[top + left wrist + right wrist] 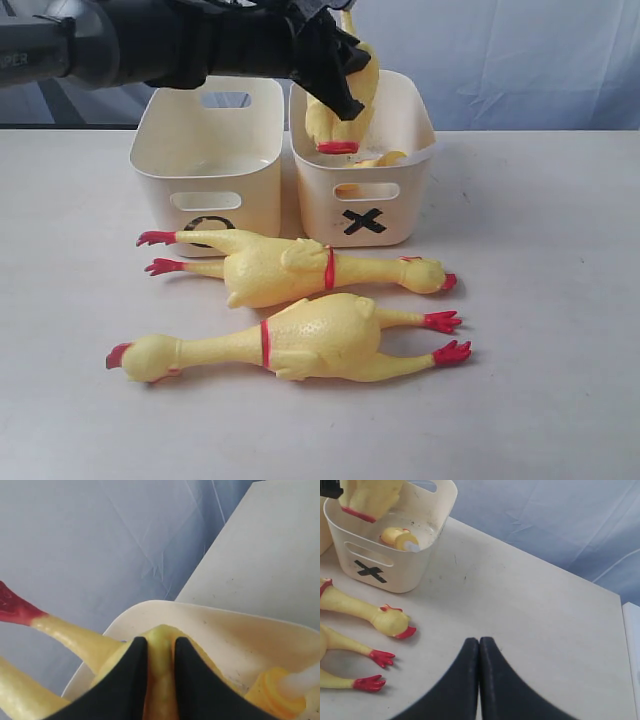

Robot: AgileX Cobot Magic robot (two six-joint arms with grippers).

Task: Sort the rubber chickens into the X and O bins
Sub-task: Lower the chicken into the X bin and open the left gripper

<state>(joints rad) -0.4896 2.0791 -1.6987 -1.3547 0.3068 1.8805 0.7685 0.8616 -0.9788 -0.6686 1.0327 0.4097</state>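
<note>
Up high, the left gripper's (335, 75) fingers (125, 680) squeeze 1 rubber chicken (328, 125) over the X bin (400, 205) near the table's (540, 300) far edge. The right gripper's (479, 647) fingers touch, holding nothing. 2 more chickens (280, 272) lie in front of it and the O bin (160, 195).

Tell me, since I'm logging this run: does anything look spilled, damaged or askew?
Nothing spilled or broken. One oddity: a yellow piece with a white tip lies in the X bin; I cannot tell what it is.

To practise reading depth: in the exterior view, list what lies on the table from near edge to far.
Chicken with head at left → chicken with head at right → O bin and X bin, side by side.
</note>
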